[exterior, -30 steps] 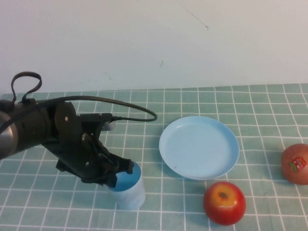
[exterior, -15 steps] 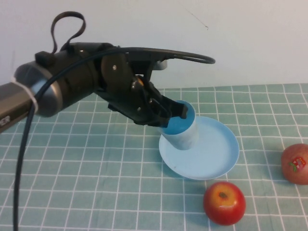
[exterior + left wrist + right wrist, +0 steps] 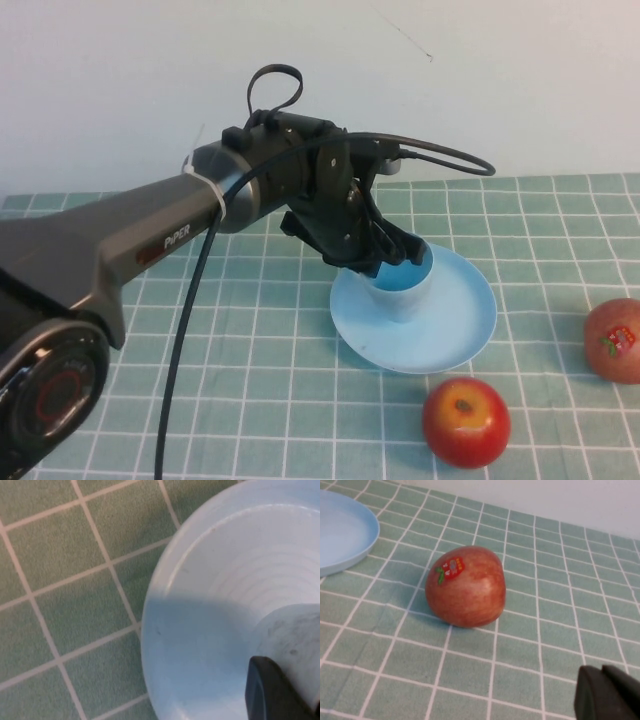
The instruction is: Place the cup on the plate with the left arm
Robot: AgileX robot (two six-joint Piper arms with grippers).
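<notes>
My left gripper (image 3: 392,258) is shut on the light-blue cup (image 3: 404,292) at its rim and holds it upright over the left part of the light-blue plate (image 3: 465,325). The cup's base is at the plate's surface or just above it; I cannot tell which. In the left wrist view, one black finger (image 3: 272,692) lies against the cup's wall (image 3: 295,630), with the plate (image 3: 200,645) right beneath. My right gripper (image 3: 609,696) is shut and empty, well above the cloth. It does not show in the high view.
A red apple (image 3: 465,420) lies in front of the plate. A second apple (image 3: 615,340) with a sticker lies at the right edge, and shows close to my right gripper (image 3: 466,586). A green checked cloth (image 3: 250,380) covers the table. The plate's edge shows in the right wrist view (image 3: 350,535).
My left gripper has carried the cup from the front left of the table, up and to the right, then lowered it onto or just above the plate's left part.
</notes>
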